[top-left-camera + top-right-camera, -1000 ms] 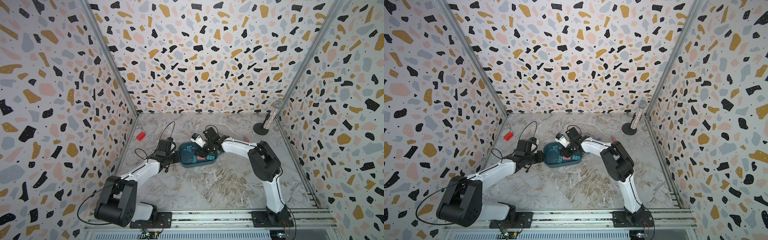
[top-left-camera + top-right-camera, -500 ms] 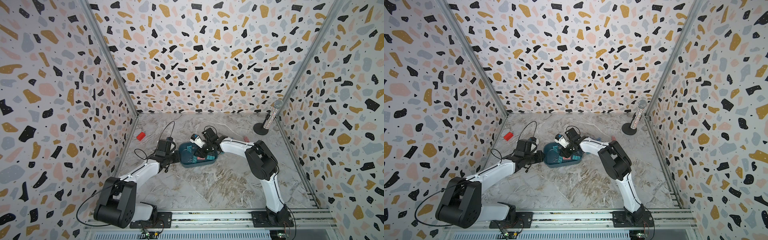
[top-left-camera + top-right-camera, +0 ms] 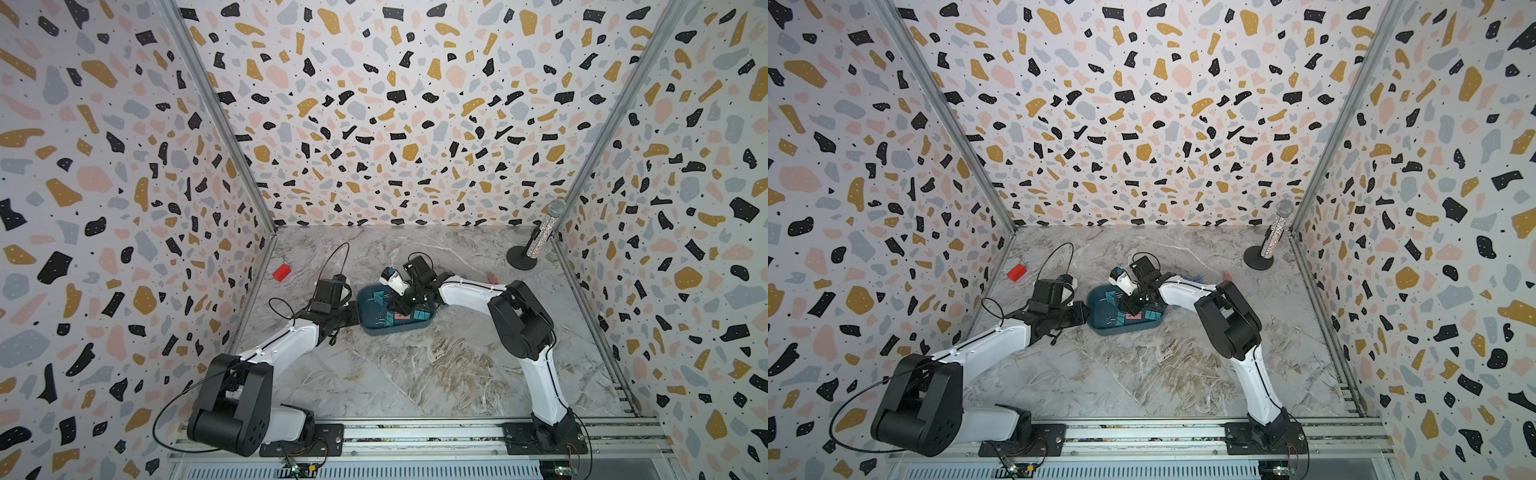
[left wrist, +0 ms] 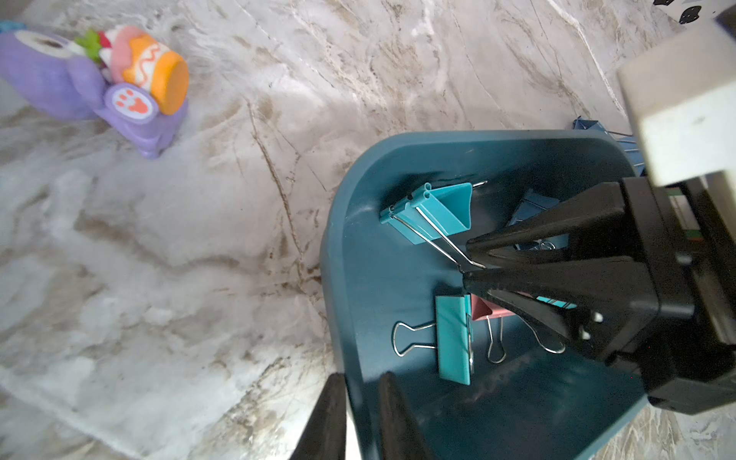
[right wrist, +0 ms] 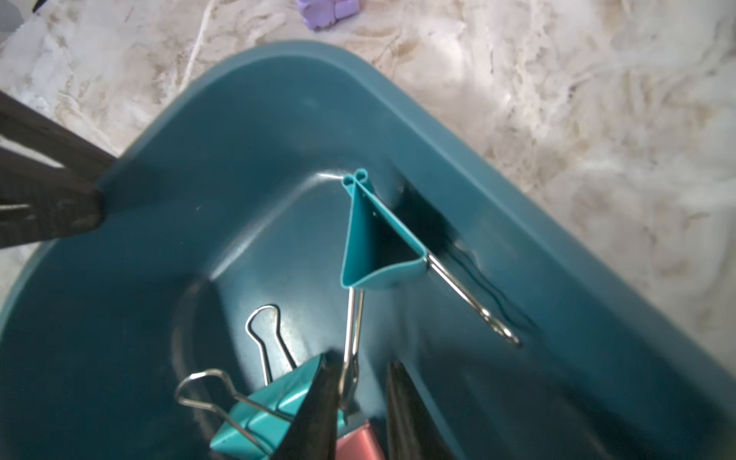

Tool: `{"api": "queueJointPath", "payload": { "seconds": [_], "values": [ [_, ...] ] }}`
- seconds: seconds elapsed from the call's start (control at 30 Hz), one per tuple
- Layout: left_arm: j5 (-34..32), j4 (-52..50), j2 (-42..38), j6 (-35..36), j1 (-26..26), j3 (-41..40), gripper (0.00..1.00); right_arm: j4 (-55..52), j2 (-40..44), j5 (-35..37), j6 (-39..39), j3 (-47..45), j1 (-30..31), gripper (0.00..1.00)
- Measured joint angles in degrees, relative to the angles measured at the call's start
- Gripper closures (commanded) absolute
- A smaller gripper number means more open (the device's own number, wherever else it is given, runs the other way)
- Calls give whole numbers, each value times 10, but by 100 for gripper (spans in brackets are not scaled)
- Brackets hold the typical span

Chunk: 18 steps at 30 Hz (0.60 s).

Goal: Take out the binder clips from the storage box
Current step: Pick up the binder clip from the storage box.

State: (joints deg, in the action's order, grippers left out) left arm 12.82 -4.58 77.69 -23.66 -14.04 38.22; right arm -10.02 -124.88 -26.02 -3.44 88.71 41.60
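The dark teal storage box (image 3: 374, 326) (image 3: 1100, 325) lies mid-table. My left gripper (image 4: 360, 376) (image 3: 353, 313) is shut on its left wall (image 4: 338, 239), one finger inside and one outside. Binder clips lie inside: an upright teal one (image 4: 434, 211) (image 5: 378, 247), a flat teal one (image 4: 452, 338) (image 5: 271, 406) and a pink one (image 4: 486, 310). My right gripper (image 5: 360, 362) (image 4: 468, 261) reaches down into the box. Its jaws straddle the upright teal clip's wire handle. The wire rests against one finger (image 5: 318, 398), with a gap to the other.
A purple-and-orange toy (image 4: 119, 91) sits on the marble just beyond the box. A red block (image 3: 281, 272) lies near the left wall. A glittery microphone on a round stand (image 3: 536, 245) is at the back right. A blue clip (image 4: 589, 125) lies outside the box's far rim.
The right gripper has sunk lower into the box and its jaws have narrowed around the teal clip's wire handle. The left gripper has kept its hold on the box wall.
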Motion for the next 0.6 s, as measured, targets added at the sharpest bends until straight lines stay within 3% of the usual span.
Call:
{"api": "queueJointPath", "payload": {
  "seconds": [0.2,0.6],
  "values": [
    [0,0,0,0,0,0,80,14,0,-6,4,0,0,91],
    [0,0,0,0,0,0,80,38,12,-5,9,-24,0,99]
  ]
}}
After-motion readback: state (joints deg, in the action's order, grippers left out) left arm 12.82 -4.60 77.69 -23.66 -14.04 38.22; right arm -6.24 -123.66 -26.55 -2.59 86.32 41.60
